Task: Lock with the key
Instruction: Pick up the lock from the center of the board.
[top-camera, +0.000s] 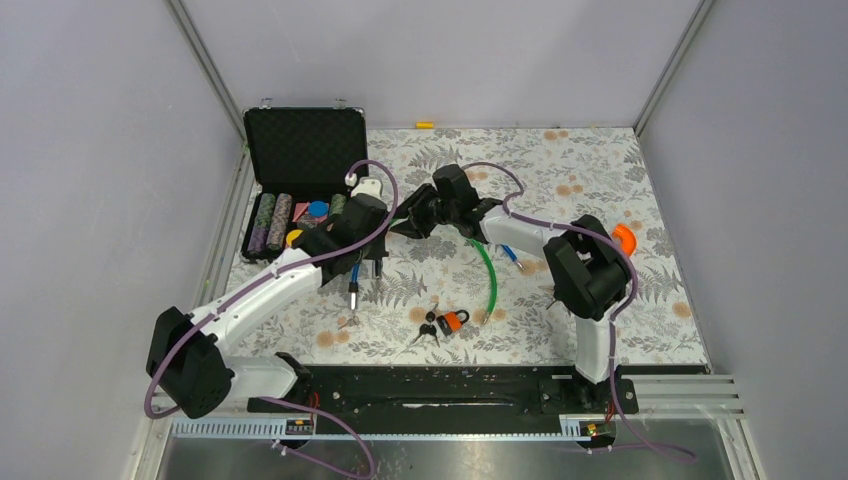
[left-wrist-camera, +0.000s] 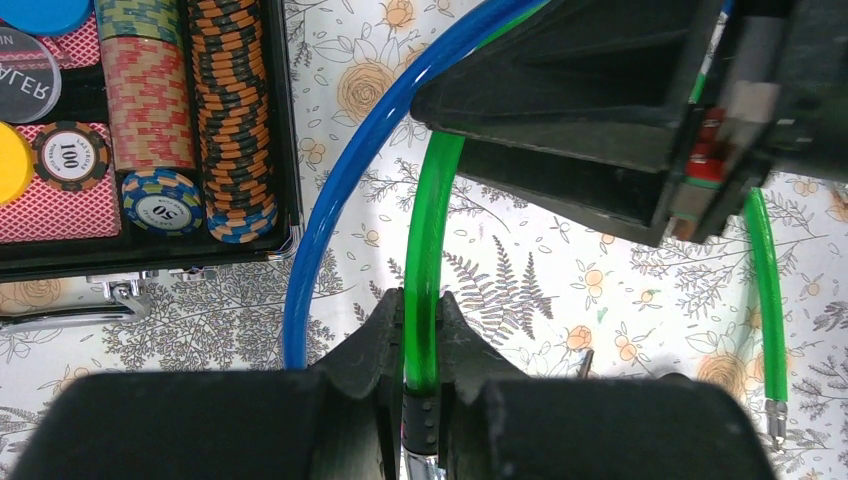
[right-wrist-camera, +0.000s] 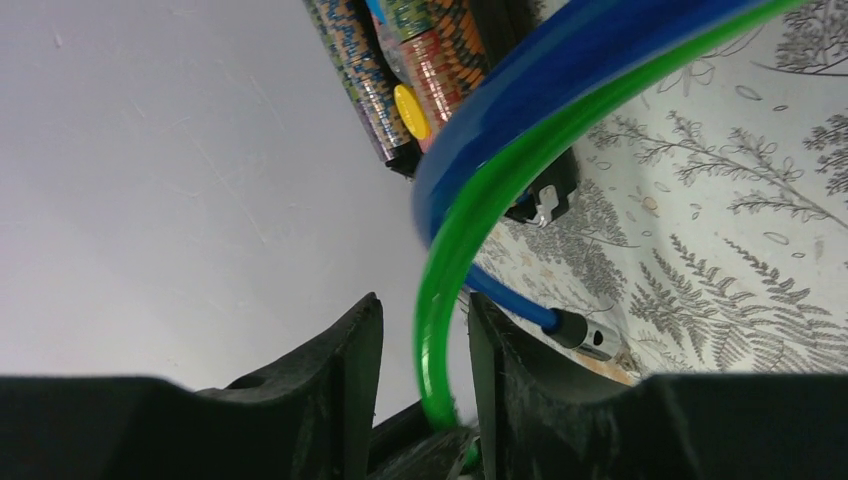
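Padlock (top-camera: 455, 321), orange-bodied, lying beside dark keys (top-camera: 428, 330) on fern-print tablecloth (top-camera: 600, 170), near front edge, apart from both arms. Left gripper (left-wrist-camera: 420, 320) clamping glossy green cable (left-wrist-camera: 432, 230); right gripper (right-wrist-camera: 420, 330) straddling same cable, gap showing, not gripping. Smooth blue cable (left-wrist-camera: 330, 200) looping alongside. Open black case (top-camera: 305, 145) holding rows of striped poker chips (left-wrist-camera: 235, 120).

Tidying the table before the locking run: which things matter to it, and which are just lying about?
Job: orange padlock, keys, probably the green cable clamped in the left gripper.
Lying about: poker chip case, apparently the blue cable.
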